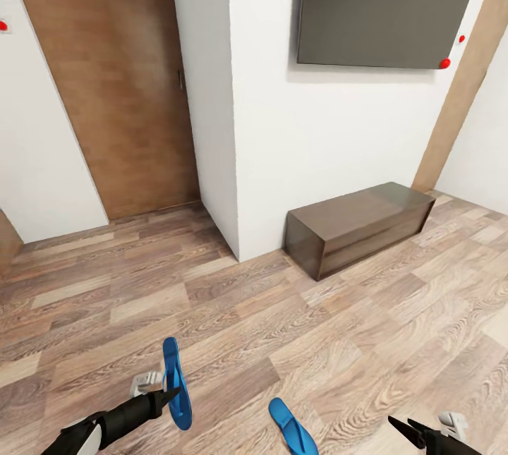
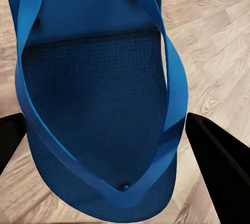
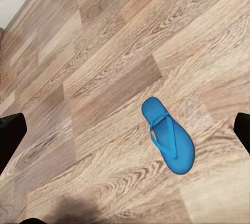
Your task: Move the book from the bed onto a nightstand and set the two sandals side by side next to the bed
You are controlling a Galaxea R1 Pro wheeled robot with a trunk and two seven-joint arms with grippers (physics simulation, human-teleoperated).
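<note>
Your left gripper (image 1: 171,390) has its dark fingers (image 2: 221,161) on either side of a bright blue flat flip-flop sandal (image 1: 176,384). The head view shows that sandal on edge, raised off the wood-plank floor (image 1: 233,314), so it is most likely carried. In the left wrist view its sole and thong straps sit between the fingers with a sliver of floor showing at each side, so I cannot tell whether the pads are actually pressing it.

The second blue flip-flop (image 3: 167,134) lies flat on the floor, sole down and straps up, just beside the held one on the side toward the low dark-brown wooden bench (image 1: 360,226), yet well short of the bench itself. Your right gripper (image 1: 416,432) hangs above the planks with its jaws spread wide and nothing in them, looking down on that sandal.

The bench stands against the white wall below a dark wall panel (image 1: 391,3), with a brown wooden door (image 1: 113,81) farther along from it.

No brand, label or lettering can be read on the sandals, the bench or the walls.
</note>
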